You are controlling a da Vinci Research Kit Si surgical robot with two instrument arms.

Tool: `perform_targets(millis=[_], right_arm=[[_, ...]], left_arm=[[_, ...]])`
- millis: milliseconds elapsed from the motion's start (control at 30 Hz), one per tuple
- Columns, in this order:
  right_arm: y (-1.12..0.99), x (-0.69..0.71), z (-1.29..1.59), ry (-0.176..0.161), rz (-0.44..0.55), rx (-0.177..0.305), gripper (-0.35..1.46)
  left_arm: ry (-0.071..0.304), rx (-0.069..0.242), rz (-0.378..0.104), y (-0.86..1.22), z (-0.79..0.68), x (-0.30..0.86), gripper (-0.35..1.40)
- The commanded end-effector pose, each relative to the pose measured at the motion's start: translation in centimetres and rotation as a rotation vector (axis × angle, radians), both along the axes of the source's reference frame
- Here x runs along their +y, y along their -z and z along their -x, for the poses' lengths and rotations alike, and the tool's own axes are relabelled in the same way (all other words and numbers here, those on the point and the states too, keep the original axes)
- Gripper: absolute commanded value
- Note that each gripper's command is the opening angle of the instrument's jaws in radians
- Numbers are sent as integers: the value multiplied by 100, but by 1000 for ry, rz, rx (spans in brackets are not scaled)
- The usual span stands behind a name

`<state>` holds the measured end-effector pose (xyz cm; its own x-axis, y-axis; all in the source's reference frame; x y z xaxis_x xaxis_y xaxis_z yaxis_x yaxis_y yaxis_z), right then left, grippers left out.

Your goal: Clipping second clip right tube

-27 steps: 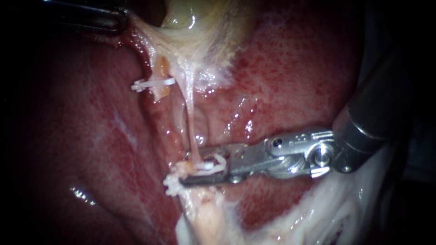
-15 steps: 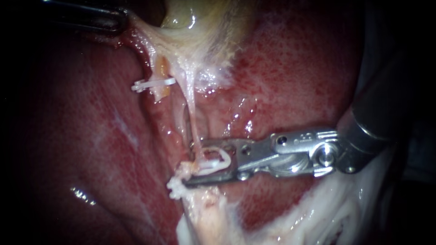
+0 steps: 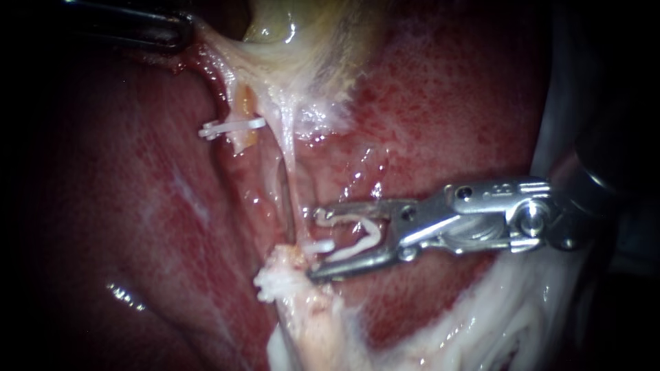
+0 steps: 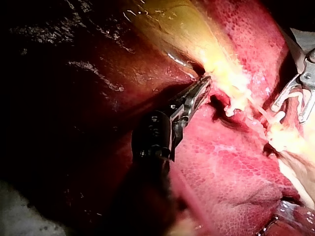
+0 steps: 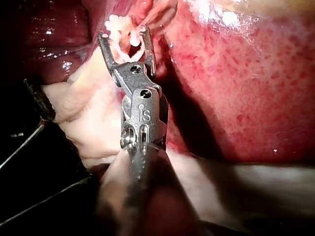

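Note:
The right tube point(image 3: 290, 172) is a thin pale strand running down from the gallbladder point(image 3: 289, 27). My right instrument point(image 3: 316, 244) lies just right of the tube's lower end, its jaws wide apart. An open white clip point(image 3: 364, 237) sits between them, one leg along each jaw. A short white clip end point(image 3: 324, 243) sticks out from the tube between the jaw tips. In the right wrist view my right instrument point(image 5: 123, 34) shows the same spread. My left instrument point(image 3: 184, 31), jaws together, grips gallbladder tissue and holds it taut; the left wrist view shows my left instrument point(image 4: 203, 86) the same way.
Another white clip point(image 3: 234, 126) crosses the left tube point(image 3: 242, 103). Red liver point(image 3: 447, 103) surrounds the tubes. Frayed white tissue point(image 3: 271, 282) sits at the right tube's base, and pale fatty tissue point(image 3: 502, 309) lies under my right instrument's wrist.
My right instrument's jaws, nearly closed around the right tube before, have spread and drawn back to the right, the clip opening with them. My left instrument has not moved.

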<state>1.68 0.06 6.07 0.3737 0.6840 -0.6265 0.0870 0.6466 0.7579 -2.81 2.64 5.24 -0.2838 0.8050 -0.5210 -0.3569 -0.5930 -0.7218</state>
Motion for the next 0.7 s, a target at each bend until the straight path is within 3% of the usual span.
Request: perform_targets(millis=[33,400,700], right_arm=[[-3,-1,-1,1,-5,-2,50],[-35,0,-10,-30,-42,-33,50],[-41,3,-22,-22,-64,-36,50]], left_arm=[[0,0,0,-1,0,0,-35],[0,0,0,0,0,0,-35],[0,0,0,-1,0,0,-35]])
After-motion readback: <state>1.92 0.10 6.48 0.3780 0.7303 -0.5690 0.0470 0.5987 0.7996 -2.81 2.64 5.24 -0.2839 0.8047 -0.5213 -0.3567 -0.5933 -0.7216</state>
